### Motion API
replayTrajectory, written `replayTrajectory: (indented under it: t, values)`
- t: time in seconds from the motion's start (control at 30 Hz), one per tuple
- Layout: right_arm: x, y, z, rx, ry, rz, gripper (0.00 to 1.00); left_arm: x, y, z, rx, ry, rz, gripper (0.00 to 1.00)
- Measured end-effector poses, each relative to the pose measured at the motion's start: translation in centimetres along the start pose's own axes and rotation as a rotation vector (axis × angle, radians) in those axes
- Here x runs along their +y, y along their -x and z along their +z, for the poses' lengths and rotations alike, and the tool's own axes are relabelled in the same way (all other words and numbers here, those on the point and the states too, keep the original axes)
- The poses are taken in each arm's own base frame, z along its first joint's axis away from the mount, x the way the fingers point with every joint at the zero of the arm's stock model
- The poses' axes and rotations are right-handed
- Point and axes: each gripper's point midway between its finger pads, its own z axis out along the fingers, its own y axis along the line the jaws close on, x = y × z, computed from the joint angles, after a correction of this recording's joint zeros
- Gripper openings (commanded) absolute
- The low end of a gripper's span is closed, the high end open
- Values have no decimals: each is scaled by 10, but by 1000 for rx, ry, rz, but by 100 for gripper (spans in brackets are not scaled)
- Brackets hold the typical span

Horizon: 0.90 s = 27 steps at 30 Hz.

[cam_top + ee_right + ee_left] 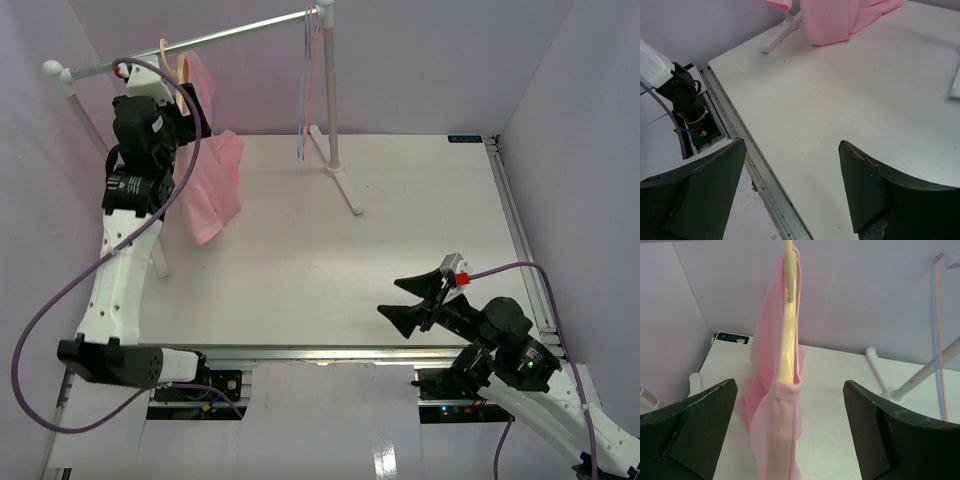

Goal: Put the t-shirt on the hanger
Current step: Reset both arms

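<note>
The light pink t-shirt (pixel 215 190) hangs draped over the pale tan wooden hanger (pixel 180 75), whose hook sits on the rack's rail at the far left. In the left wrist view the hanger (pixel 788 340) runs down into the t-shirt (pixel 775 440), edge-on. My left gripper (pixel 790 385) is open wide, its jaws standing apart on either side of the shirt without touching it. My right gripper (pixel 392 298) hovers open over the table's near right part, nothing between its fingers (pixel 860 190). The shirt's lower hem (pixel 835 17) reaches the table far from it.
A white clothes rack spans the back: its rail (pixel 240 30), right post (pixel 328 90) with foot (pixel 345 190), and left post (pixel 90 115). Thin pink and blue hangers (pixel 303 90) hang near the right post. The table's metal front edge (pixel 745 155) lies below my right gripper.
</note>
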Motion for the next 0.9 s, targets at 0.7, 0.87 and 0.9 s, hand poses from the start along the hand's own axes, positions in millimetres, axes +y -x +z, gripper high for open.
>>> replayTrajectory:
  t: [0.7, 0.87, 0.9]
  values:
    - [-53, 11, 11, 117, -350, 63, 90, -159, -87, -110, 198, -706, -170, 98]
    - [-74, 16, 9, 121, -490, 82, 90, -168, -187, -136, 382, -732, -180, 98]
    - [-79, 14, 7, 124, -518, 84, 90, -165, -199, -142, 388, -733, -190, 98]
